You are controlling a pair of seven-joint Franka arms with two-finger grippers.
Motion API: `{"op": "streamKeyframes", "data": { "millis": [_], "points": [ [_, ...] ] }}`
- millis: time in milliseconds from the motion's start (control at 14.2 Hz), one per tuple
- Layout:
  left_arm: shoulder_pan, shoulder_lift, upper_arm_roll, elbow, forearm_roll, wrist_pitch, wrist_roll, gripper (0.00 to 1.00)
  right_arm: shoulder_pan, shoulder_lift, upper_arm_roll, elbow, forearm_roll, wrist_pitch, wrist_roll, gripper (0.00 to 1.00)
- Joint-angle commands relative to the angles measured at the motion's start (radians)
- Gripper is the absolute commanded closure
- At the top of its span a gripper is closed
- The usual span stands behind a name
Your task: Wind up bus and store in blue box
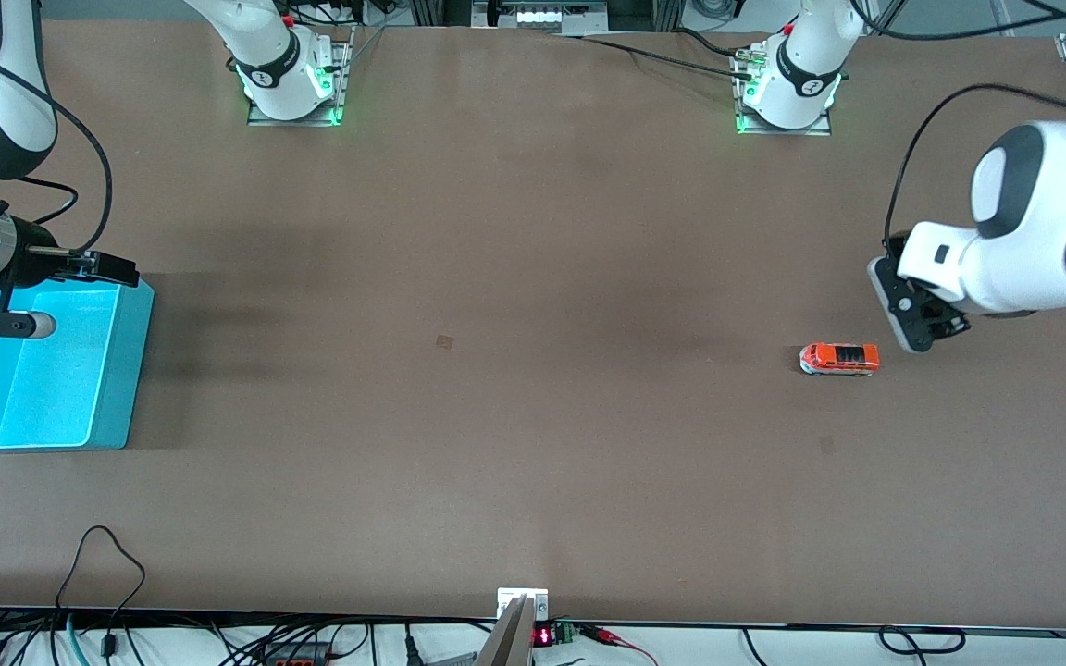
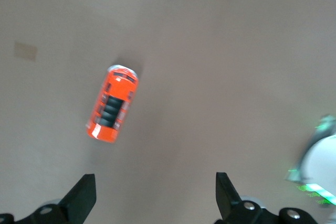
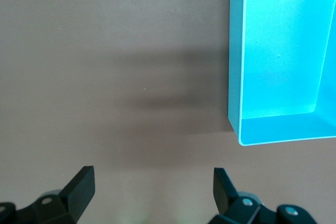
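The bus (image 1: 839, 359) is a small orange-red toy with dark roof panels. It stands alone on the brown table toward the left arm's end. My left gripper (image 1: 935, 324) hangs open and empty above the table close beside the bus. In the left wrist view the bus (image 2: 113, 103) lies clear of the open left gripper (image 2: 156, 192). The blue box (image 1: 130, 370) is an empty cyan bin at the right arm's end. My right gripper (image 1: 126, 271) is open and empty above the table by the box's corner farthest from the front camera. The right wrist view shows the box (image 3: 234, 66) off to one side of the right gripper (image 3: 153, 190).
A small tape mark (image 1: 444, 341) lies mid-table and shows in the left wrist view (image 2: 25, 51). The two arm bases (image 1: 288, 79) (image 1: 787, 88) stand along the table edge farthest from the front camera. Cables and a bracket (image 1: 522, 606) sit at the nearest edge.
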Motion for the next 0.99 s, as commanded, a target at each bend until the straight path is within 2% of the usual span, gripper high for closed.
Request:
{"op": "streamKeyframes", "data": {
  "millis": [0, 352, 564, 775, 916],
  "points": [
    [0.034, 0.012, -0.001, -0.101, 0.041, 0.196, 0.170, 0.00, 0.003, -0.013, 0.005, 0.001, -0.016, -0.015, -0.008, 0.00],
    [0.045, 0.107, -0.001, -0.170, 0.054, 0.466, 0.396, 0.00, 0.001, -0.013, 0.007, 0.001, -0.018, -0.015, -0.017, 0.00],
    [0.056, 0.144, -0.001, -0.210, 0.054, 0.545, 0.412, 0.00, 0.004, -0.013, 0.010, 0.001, -0.019, -0.015, -0.018, 0.00],
    [0.076, 0.144, -0.002, -0.296, 0.056, 0.667, 0.412, 0.00, 0.004, -0.013, 0.010, 0.001, -0.018, -0.015, -0.017, 0.00],
    [0.076, 0.150, -0.002, -0.310, 0.056, 0.707, 0.412, 0.00, 0.004, -0.013, 0.010, 0.001, -0.018, -0.015, -0.017, 0.00]
  ]
}}
